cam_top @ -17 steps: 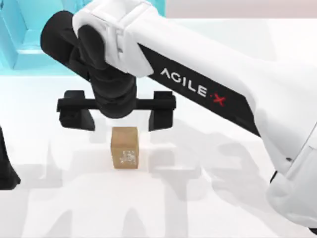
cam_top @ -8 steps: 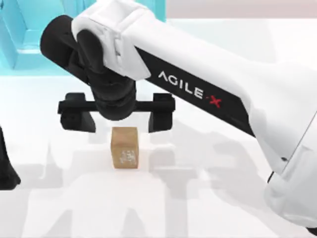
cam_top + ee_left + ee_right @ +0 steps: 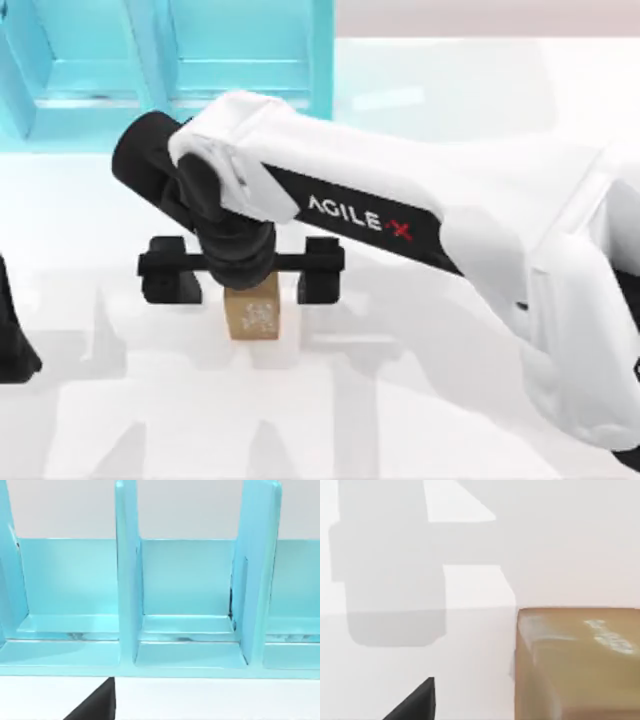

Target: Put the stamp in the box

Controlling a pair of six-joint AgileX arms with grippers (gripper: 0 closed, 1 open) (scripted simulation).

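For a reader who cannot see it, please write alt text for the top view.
The right gripper, open, hangs over the tan stamp on the white table. The light blue box stands at the far edge, and the left arm is parked at the left edge.

Looking like a rendered simulation bench, not a real room: flat white table (image 3: 400,420) lying under soft grey shadows, plain pale backdrop running behind. Glossy cyan box (image 3: 240,60) with upright dividers sitting at the far left, its compartments facing the left wrist camera (image 3: 190,630). White AgileX arm (image 3: 480,250) reaching across. Nothing lying around suggesting home or shop.
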